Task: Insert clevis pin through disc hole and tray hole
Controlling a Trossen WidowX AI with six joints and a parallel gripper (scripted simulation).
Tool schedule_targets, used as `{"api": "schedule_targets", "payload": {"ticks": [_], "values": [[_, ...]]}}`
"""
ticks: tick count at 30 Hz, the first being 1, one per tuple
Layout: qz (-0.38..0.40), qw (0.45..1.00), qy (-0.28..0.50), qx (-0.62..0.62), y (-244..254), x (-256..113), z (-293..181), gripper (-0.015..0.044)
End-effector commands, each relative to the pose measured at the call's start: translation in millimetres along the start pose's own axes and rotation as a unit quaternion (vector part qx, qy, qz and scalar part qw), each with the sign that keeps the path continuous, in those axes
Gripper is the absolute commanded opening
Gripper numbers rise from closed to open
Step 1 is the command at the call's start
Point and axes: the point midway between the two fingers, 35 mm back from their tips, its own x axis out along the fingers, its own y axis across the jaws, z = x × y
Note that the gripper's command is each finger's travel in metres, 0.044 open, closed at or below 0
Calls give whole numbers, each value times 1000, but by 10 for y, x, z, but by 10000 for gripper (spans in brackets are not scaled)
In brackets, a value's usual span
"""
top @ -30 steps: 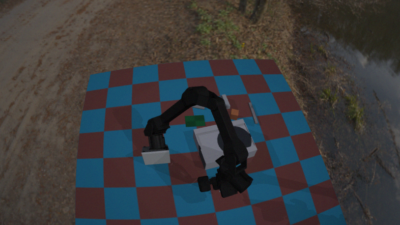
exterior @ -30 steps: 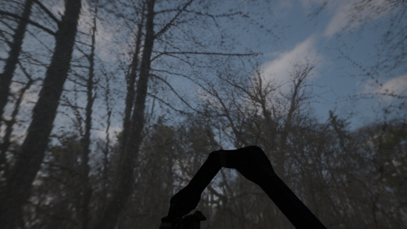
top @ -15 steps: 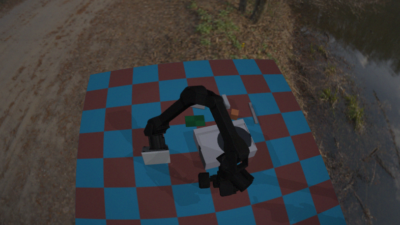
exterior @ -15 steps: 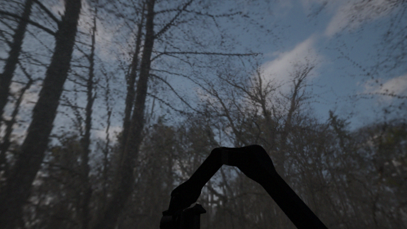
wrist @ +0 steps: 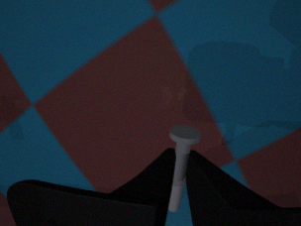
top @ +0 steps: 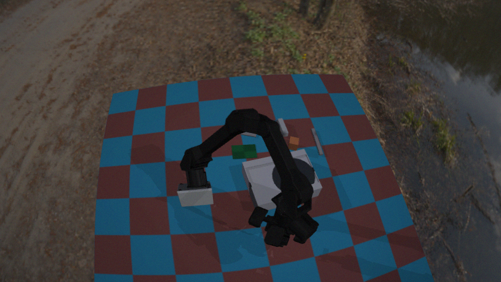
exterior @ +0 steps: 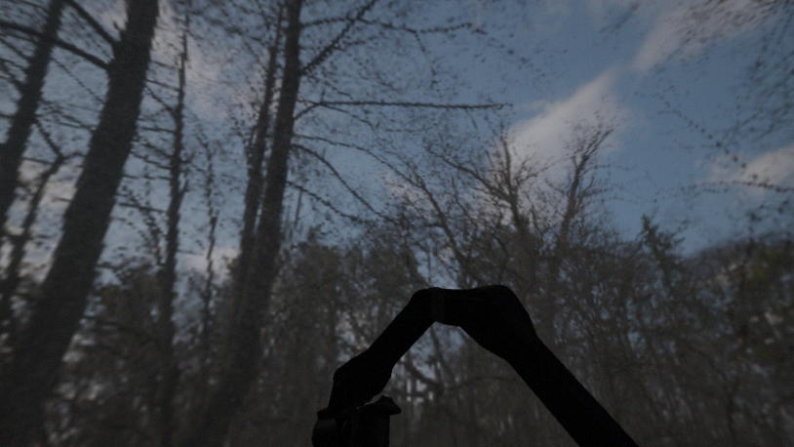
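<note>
The steel clevis pin [wrist: 184,133] is between the fingertips of my gripper [wrist: 180,156] in the wrist view. The gripper is shut on its shank, with the round head sticking out beyond the fingertips and the shank's tail showing between the fingers. The rimmed tray [top: 261,182] is light grey and stands right of the arm's base in the top view. The dark grey disc [top: 307,170] lies in its right part, partly hidden by my forearm. The disc's hole and the tray's pin hole cannot be seen. My gripper is beyond the tray's near edge, over the table.
A green rectangle [top: 244,151] and an orange block [top: 293,141] lie behind the tray on the checkered table [top: 147,217]. A pale block [top: 282,127] and a long grey bar [top: 317,141] lie farther back. The exterior view shows only the arm against trees and sky.
</note>
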Motion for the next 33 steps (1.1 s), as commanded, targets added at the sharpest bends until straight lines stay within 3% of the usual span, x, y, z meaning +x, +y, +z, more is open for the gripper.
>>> {"api": "schedule_targets", "payload": {"ticks": [1, 33], "values": [[-3, 997, -1, 75, 1, 3, 25, 0], [-3, 996, -1, 88, 6, 341, 15, 0]]}}
